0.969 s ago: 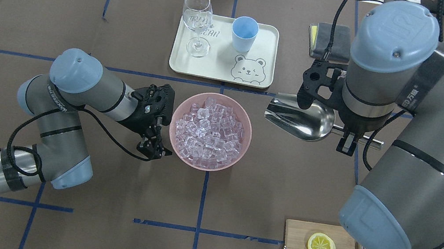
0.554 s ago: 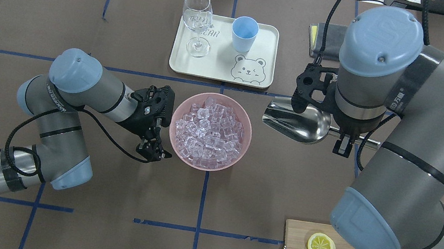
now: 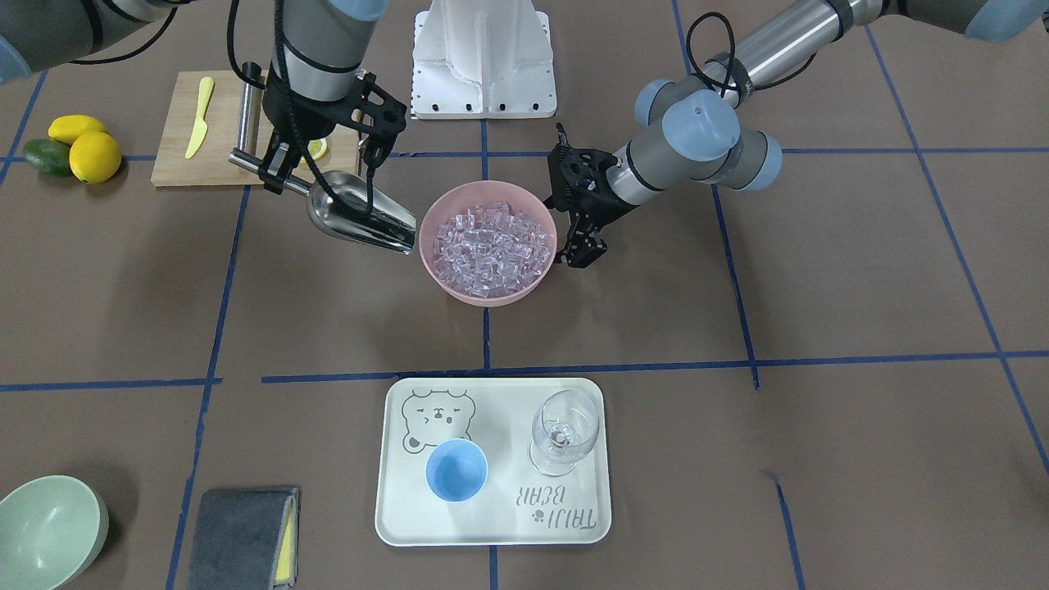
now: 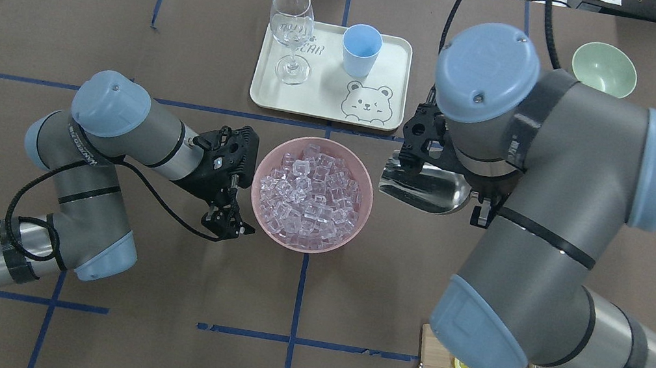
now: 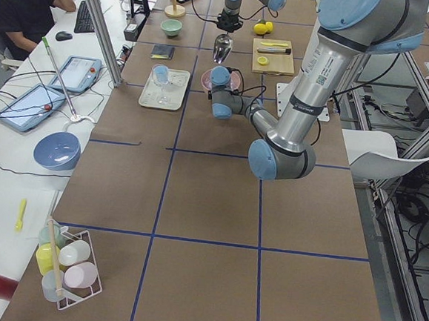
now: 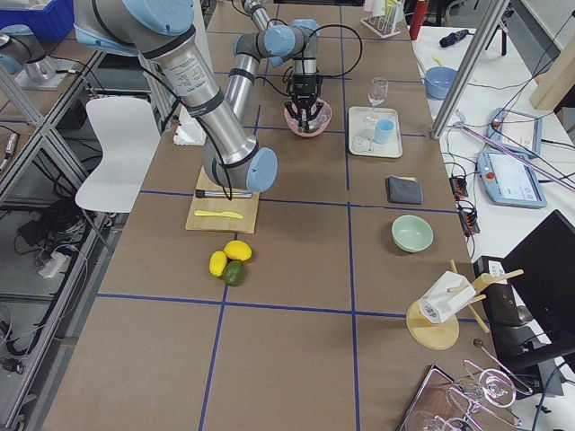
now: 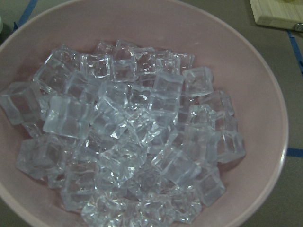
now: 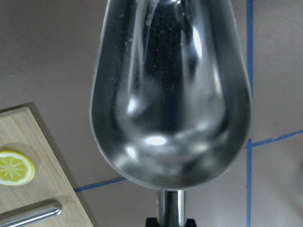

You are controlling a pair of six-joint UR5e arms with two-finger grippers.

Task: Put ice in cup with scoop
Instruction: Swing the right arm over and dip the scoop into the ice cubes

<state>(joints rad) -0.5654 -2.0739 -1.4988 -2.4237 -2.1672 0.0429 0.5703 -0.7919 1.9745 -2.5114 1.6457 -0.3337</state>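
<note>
Table (image 4: 67, 4) papered brown, blue tape grid (image 4: 309, 343), scoop (image 4: 426, 189) above, chair (image 6: 112, 153) beside

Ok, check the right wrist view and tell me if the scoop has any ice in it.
No, the scoop shows only bare shiny metal in its trough, with nothing lying in it.

2 grey arms (image 4: 565, 182) with light-blue joint caps (image 4: 111, 104), looping black cables (image 4: 166, 206), black left claw (image 4: 227, 226) and right claw (image 3: 274, 168)
</note>
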